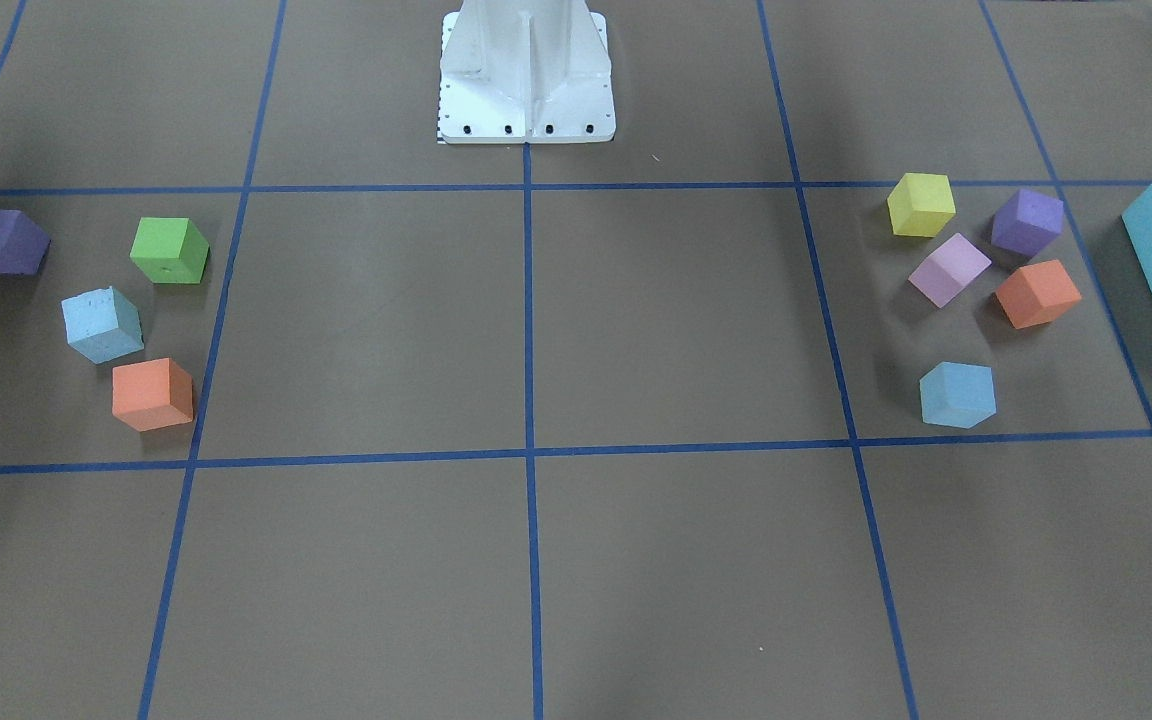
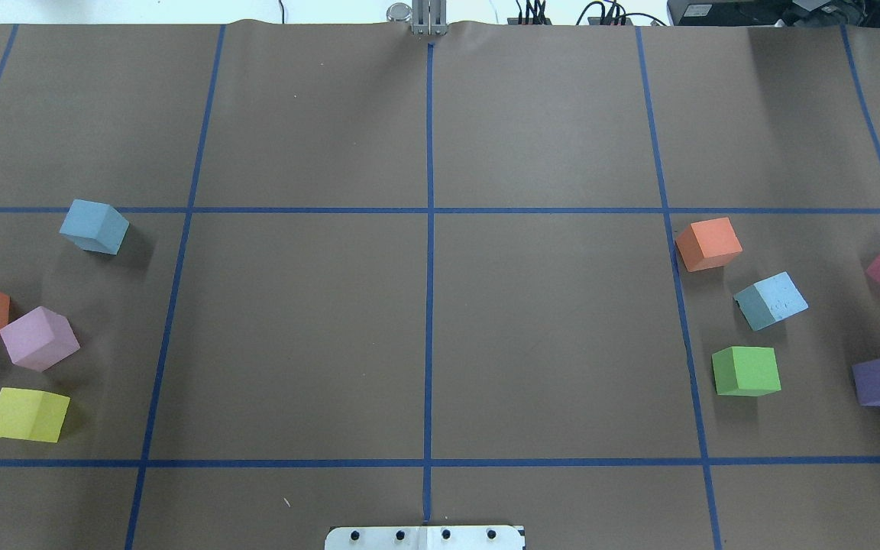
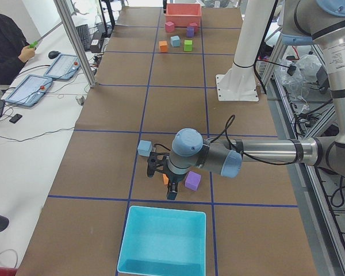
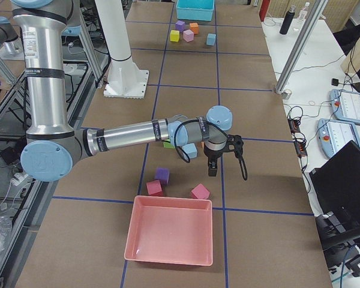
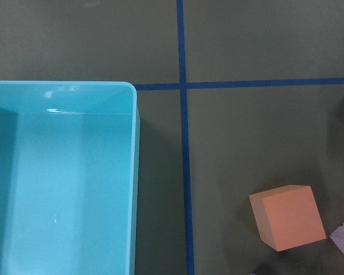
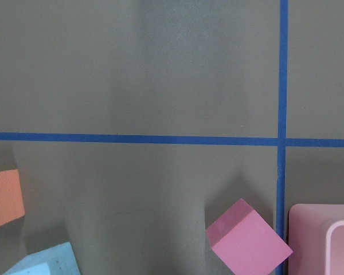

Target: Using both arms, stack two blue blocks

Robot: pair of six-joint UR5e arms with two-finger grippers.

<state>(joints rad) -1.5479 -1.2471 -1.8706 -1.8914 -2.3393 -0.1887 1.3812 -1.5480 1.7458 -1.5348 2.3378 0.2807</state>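
1. Left pincer (image 3: 170, 192) hung pointing down above the tabletop (image 2: 547, 336), just past the rim of the turquoise box (image 3: 161, 241). It only showed up in the side view, with its jaws wide apart. I couldn't see anything in it.
2. Right beside it were a purple cube (image 3: 192, 180) and an orange cube (image 5: 288, 216). The left wrist camera looked down on that orange one and on the box's corner.
3. The left-side blue block (image 2: 94, 226) sat flat on the tabletop near that pincer but clear of it. It stood a bit apart from its neighbours, on the operators' side of the lilac cube (image 2: 39, 338) and the yellow cube (image 2: 27, 414).
4. Right pincer (image 4: 212, 171) was the same story. It pointed down over the tabletop, seen from the side view only, with its jaws wide apart.
5. The right-side blue block (image 2: 771, 300) lay on the tabletop close to that pincer, not touching it. From the side it was partly hidden behind the right arm (image 4: 126, 135), and it peeked into the bottom-left corner of the right wrist view.
6. Around it were another orange cube (image 2: 708, 244) on the operators' side and a green cube (image 2: 746, 370) on the robot's side. A pink cube (image 6: 247, 239) sat just beside the pink tray (image 4: 168, 231).
7. The two blue blocks were well apart, at opposite ends of the tabletop, not stacked.
8. The left arm (image 3: 264, 152) reached out low across its end.
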